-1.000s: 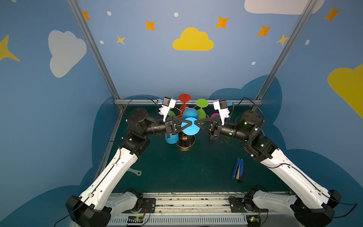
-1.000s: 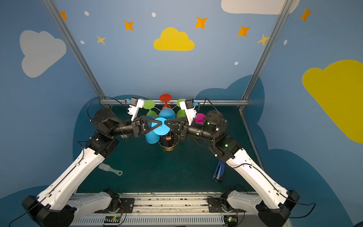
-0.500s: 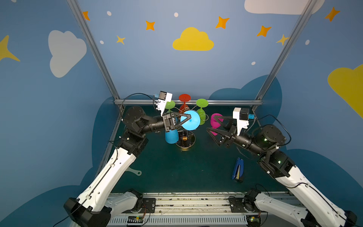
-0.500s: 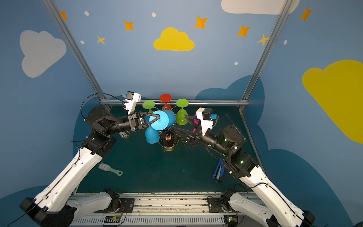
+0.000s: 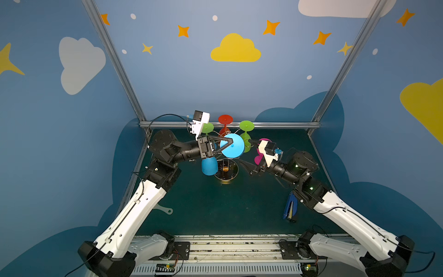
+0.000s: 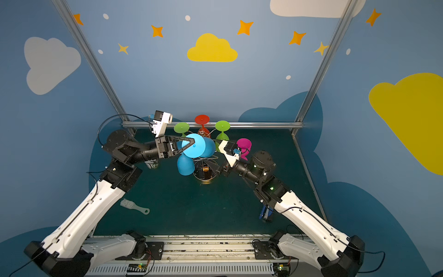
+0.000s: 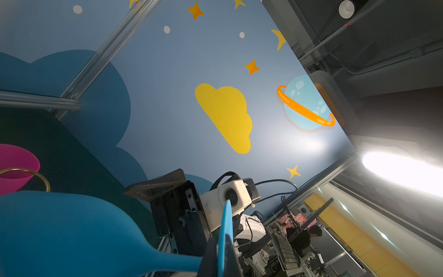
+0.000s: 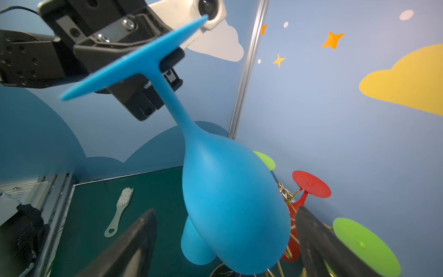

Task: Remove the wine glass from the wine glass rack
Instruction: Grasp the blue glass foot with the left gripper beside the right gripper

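Rightward, the right gripper has backed off, jaws spread wide and empty. My left gripper stays clamped on the foot of the blue wine glass, holding it tilted just above the wine glass rack. I judge it freed.

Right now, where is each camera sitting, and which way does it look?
Top views: high at the front, looking down on the table; left gripper shut on the blue wine glass, right gripper open.
Left wrist: behind the left gripper, tilted up at the wall; its fingertips show.
Right wrist: faces the wine glass rack; its open fingers show.
Shared: both wrist views show that glass.
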You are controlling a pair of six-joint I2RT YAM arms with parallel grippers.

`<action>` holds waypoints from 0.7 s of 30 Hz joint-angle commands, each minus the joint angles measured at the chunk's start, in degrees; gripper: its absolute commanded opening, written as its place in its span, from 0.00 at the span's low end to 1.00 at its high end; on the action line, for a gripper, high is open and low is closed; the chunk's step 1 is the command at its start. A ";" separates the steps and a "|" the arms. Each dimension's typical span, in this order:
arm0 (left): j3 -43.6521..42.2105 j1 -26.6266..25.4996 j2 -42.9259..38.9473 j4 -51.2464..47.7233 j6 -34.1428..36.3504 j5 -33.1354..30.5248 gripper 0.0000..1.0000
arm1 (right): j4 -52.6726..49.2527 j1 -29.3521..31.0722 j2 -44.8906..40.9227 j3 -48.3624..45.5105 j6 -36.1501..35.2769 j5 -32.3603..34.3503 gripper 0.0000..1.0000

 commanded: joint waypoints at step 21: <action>1.66 0.29 -1.11 4.02 -4.63 2.47 0.07 | 5.17 -0.33 11.69 7.53 -2.98 -3.91 0.84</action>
